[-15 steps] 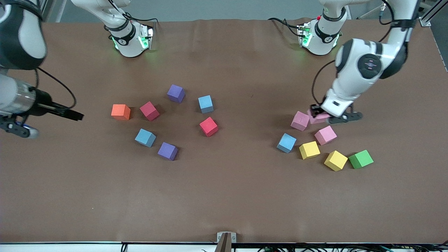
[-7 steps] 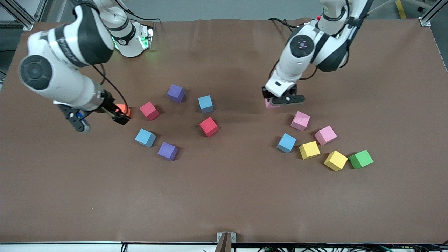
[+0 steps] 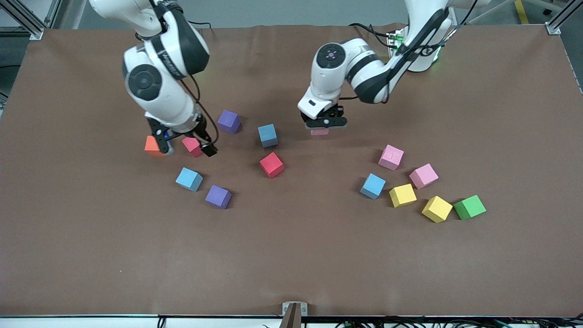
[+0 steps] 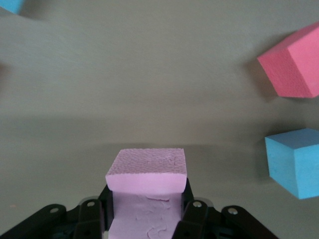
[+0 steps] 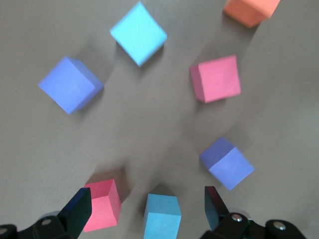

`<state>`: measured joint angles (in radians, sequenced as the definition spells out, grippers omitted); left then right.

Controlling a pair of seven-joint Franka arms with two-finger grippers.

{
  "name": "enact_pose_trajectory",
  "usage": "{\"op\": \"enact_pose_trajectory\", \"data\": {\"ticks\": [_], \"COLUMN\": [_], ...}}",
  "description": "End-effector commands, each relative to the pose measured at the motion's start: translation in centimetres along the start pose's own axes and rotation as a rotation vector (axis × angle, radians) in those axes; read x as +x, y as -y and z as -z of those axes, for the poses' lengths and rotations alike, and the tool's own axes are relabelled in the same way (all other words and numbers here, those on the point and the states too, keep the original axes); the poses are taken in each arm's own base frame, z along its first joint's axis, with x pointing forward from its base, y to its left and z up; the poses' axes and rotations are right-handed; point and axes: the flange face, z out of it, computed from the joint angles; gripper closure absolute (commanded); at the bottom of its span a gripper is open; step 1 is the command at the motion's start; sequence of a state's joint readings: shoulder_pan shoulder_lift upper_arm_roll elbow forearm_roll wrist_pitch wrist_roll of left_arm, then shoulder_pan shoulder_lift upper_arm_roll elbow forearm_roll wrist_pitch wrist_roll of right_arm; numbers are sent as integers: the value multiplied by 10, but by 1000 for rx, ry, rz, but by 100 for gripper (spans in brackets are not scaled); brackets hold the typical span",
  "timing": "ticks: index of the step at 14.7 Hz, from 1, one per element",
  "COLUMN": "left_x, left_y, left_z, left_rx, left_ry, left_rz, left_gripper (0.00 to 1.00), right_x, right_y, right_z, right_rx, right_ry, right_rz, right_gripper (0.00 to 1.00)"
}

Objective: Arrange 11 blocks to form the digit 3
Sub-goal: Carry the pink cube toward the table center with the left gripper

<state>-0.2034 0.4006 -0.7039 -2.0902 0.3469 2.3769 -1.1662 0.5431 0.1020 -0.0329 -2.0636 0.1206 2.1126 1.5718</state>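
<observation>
Spanning the brown surface [image 3: 291, 255], the blocks lie scattered in two loose groups, no digit 3 begun. The left gripper [image 3: 321, 124], fingers clamped on a pink block [image 4: 147, 172], hangs over bare surface beside a blue block [image 3: 268, 135]. The right gripper [image 3: 189, 145], fingers apart, hovers over a crimson block [image 3: 192, 146] beside the orange cube [image 3: 152, 146]. Risk: the soft foam could twist on release and land crooked, or the arms crowd mid-surface.

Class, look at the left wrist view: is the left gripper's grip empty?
No: the left gripper is shut on a pink block, which sits clamped between its black fingers above the brown table.
</observation>
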Motion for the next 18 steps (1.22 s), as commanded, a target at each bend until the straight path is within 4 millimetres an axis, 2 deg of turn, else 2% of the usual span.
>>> {"op": "enact_pose_trajectory", "data": {"ticks": [1, 4, 9, 14, 18], "left_x": [-5, -18, -35, -32, -27], "left_y": [-32, -53, -81, -101, -109], "left_z": [-25, -41, -61, -73, -75], "left_rx": [-12, -22, -31, -17, -5], "left_ry": [25, 61, 94, 55, 13], "left_rz": [-24, -54, -80, -55, -47], "left_gripper": [60, 60, 60, 60, 60], "right_x": [-33, -46, -37, -23, -23], "right_y": [-24, -26, -32, -33, -31], "right_z": [-23, -49, -62, -75, -80], "right_rx": [31, 26, 15, 29, 29], "right_ry": [11, 3, -1, -4, -5], "right_rz": [-37, -34, -50, -74, -75], "right_gripper": [0, 0, 0, 0, 0]}}
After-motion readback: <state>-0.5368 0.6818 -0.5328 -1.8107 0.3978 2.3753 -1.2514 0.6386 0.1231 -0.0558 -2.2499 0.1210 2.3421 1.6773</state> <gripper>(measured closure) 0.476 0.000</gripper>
